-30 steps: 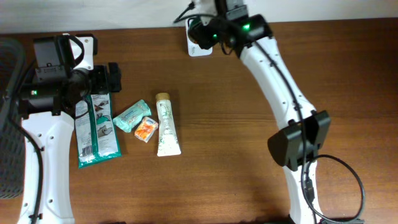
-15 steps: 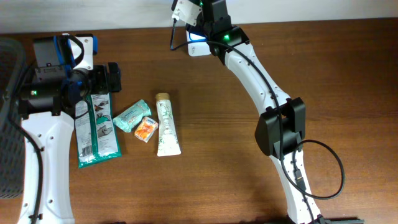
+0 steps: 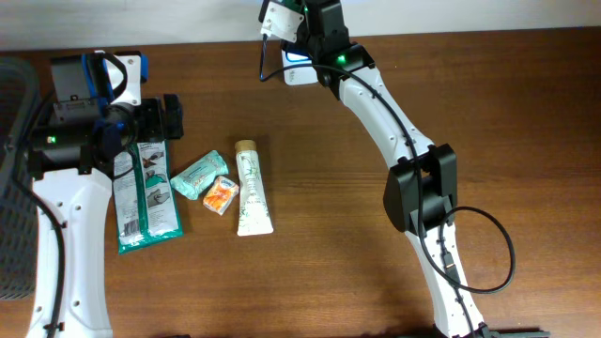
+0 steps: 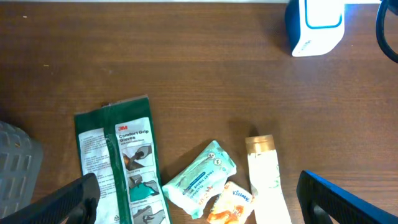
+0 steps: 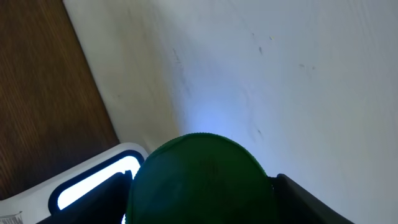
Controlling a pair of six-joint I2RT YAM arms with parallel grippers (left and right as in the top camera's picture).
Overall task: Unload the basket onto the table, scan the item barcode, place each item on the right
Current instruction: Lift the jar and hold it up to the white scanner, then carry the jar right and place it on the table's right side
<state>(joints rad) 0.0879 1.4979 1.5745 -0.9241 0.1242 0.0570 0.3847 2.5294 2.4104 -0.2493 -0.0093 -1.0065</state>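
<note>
Four items lie on the tabletop [image 3: 357, 207] by the released, wide-spread left end effector [image 3: 173, 116]: a glove pack [image 3: 146, 195], a tissue pack [image 3: 198, 175], an orange packet [image 3: 221, 196] and a tube [image 3: 251, 190]. Farther back, the right end effector [image 5: 200, 202] is grasping a round green item [image 5: 199, 171] just before the lit scanner [image 4: 314, 26] at the tabletop's far edge.

Right gripper [image 5: 200, 208], green item [image 5: 199, 171] farther left

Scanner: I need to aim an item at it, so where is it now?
The scanner stands at the far edge of the table, mid-width in the overhead view, beyond the tube.
</note>
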